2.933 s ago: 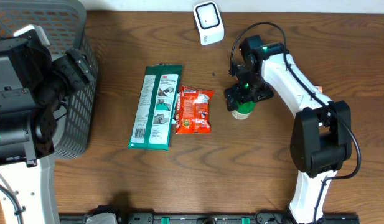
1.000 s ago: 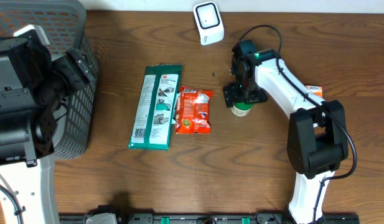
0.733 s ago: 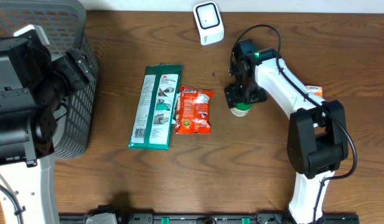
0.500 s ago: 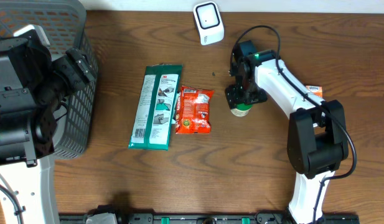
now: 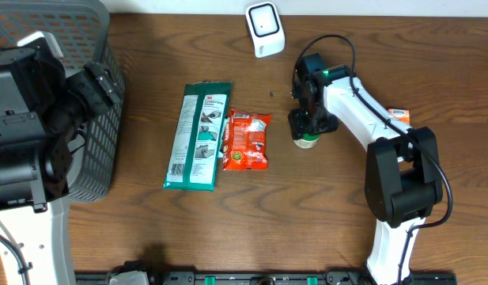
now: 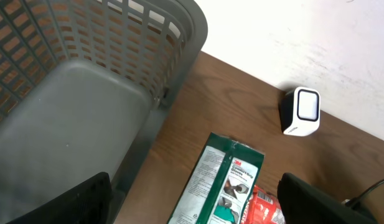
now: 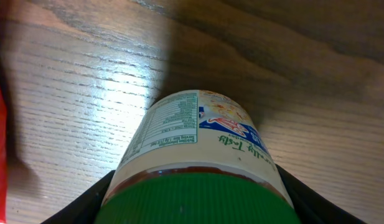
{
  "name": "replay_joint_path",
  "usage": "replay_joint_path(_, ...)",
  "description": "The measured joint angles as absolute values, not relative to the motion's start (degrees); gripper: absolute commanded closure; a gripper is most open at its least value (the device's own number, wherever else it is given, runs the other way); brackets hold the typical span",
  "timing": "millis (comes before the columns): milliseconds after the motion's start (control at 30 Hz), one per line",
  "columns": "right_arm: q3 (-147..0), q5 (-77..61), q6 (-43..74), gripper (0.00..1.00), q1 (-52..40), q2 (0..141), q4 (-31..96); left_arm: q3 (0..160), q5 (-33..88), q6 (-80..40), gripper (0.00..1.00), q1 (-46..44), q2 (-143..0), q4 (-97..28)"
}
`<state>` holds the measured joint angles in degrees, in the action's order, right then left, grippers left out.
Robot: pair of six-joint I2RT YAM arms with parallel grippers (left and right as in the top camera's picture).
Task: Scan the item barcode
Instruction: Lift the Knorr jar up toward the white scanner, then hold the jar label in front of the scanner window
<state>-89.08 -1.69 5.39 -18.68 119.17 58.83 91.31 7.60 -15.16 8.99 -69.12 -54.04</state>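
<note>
Bystanders on the brown wooden table [image 5: 228, 229]
Grey plastic mesh basket [image 5: 101, 170] at left; flat green packet [image 5: 198, 136] just beside red snack pouch [image 5: 247, 141].

Noted jar [image 5: 308, 141] mostly hidden beneath right tool [image 5: 311, 125] from overhead. In right wrist view: green lid [image 7: 198, 202] cut off by bottom edge; label print too small to read; fingers [image 7: 86, 208] dark, blurred, contact with jar unclear. Red packet [image 6: 263, 208] cut off at left wrist frame bottom.

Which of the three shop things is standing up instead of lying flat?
The small green-lidded jar, right under the right pincer. The long green packet and the red snack bag both lie flat.
</note>
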Motion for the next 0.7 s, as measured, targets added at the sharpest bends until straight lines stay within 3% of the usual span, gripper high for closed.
replay_joint_path(367,-94.9,-3.3,5.4,0.51,-18.7,117.6,64.9,91.3,7.6,-15.2,0.15,9.0,-69.1,-54.0)
replay_joint_path(533,-103.9,-3.7,5.5,0.75,-18.7,111.0,72.9,91.3,7.6,-15.2,0.15,9.0,-69.1,-54.0)
replay_joint_path(633,-113.0,-4.0,5.6,0.77,-18.7,108.5,77.6,91.3,7.6,-15.2,0.15,9.0,-69.1,-54.0)
replay_joint_path(700,-119.0,-4.2,5.7,0.85,-18.7,108.0,79.6,91.3,7.6,-15.2,0.14,9.0,-69.1,-54.0)
